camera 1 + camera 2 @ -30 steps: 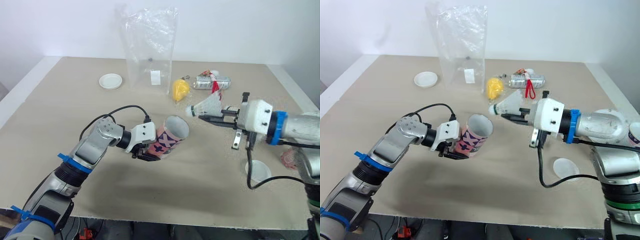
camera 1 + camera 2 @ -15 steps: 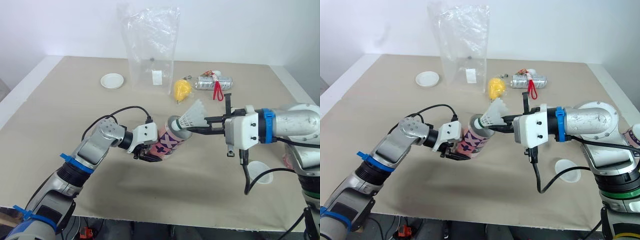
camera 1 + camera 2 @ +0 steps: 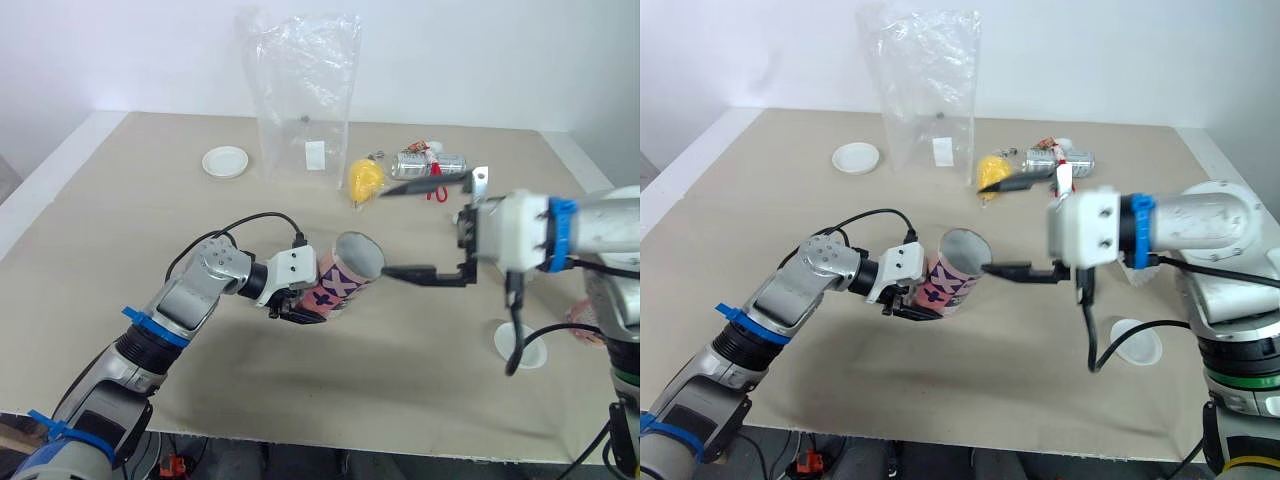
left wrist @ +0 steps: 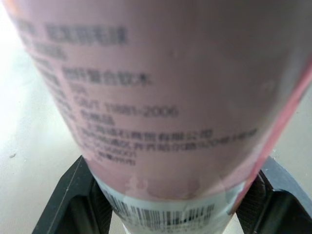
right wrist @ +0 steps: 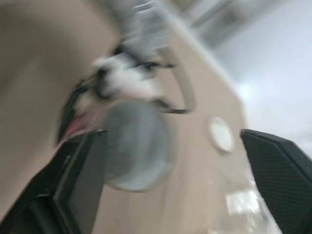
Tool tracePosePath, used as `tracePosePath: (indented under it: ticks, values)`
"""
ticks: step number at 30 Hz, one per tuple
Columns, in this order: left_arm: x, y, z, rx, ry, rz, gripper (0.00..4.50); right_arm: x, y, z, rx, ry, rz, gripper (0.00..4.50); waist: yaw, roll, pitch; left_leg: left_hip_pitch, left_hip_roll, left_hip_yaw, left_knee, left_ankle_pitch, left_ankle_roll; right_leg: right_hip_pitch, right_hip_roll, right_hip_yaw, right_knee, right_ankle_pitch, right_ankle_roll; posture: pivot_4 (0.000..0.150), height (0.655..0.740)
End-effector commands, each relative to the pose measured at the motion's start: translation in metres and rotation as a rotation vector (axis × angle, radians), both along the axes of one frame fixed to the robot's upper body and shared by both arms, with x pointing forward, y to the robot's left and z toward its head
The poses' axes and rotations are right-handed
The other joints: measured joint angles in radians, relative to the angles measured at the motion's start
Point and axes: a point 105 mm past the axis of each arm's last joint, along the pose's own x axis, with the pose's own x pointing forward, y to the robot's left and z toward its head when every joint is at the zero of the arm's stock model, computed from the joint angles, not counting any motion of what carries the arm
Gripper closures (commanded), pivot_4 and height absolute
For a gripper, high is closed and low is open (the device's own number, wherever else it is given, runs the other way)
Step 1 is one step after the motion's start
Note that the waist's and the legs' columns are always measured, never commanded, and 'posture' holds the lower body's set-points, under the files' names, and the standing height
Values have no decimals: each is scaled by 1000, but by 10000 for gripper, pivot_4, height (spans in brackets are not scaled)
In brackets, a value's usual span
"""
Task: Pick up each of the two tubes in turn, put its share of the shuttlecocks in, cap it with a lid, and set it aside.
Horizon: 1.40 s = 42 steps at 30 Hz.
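Two fingers of the right gripper [image 3: 384, 231] gape wide, empty, right of centre frame; the tube [image 3: 345, 278], clamped by the left gripper [image 3: 298, 305], lies mid-frame, mouth tilted rightward toward it.

A pink tube [image 3: 345, 280] is showing dark purple crosses and plus signs, black print and a white barcode band. The beige desk [image 3: 150, 220] is carrying a white lid [image 3: 224, 161] toward its far left corner and a second white lid [image 3: 520, 345] by its right edge. A clear bag [image 3: 303, 90], a yellow object [image 3: 362, 177] and a red-strapped silver can [image 3: 425, 163] are sitting near its far edge.
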Motion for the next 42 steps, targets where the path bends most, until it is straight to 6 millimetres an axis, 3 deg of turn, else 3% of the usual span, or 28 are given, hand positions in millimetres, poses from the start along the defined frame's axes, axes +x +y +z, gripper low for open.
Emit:
tracePosePath:
  ticks: [1,6,9,16,24,42]
  values:
    - [2,-1,9,-9,-30,-14,17545,9,-46,4,292,119,-260,210,5,-2,-1,0,0,-1,0,0,0,1,0,-1,0,0,0,1500,7400]
    - [1,-4,9,-15,-29,-27,17545,19,-119,-51,528,229,-763,210,10,-1,-2,0,-1,0,0,0,0,0,0,0,0,-1,1,1500,7400]
    - [0,-5,7,-14,-26,-28,17545,18,-151,-81,627,253,-1023,210,8,-1,-2,0,-1,1,1,0,0,-2,0,1,3,-2,3,1500,7400]
    - [-4,-8,3,-22,-18,-24,17545,15,-169,-117,710,366,-1152,210,-4,0,-2,4,0,2,1,2,1,-1,1,2,8,-3,4,1500,7400]
    - [-6,-10,0,-28,-15,-16,17545,31,-186,-144,787,498,-1198,210,-4,0,-2,5,0,3,1,3,1,-1,0,3,8,-2,4,1500,7400]
    - [-5,-6,0,-27,-20,4,17545,67,-187,-153,796,559,-1155,210,-4,0,-2,5,-1,3,0,2,1,-1,1,3,8,-3,5,1500,7400]
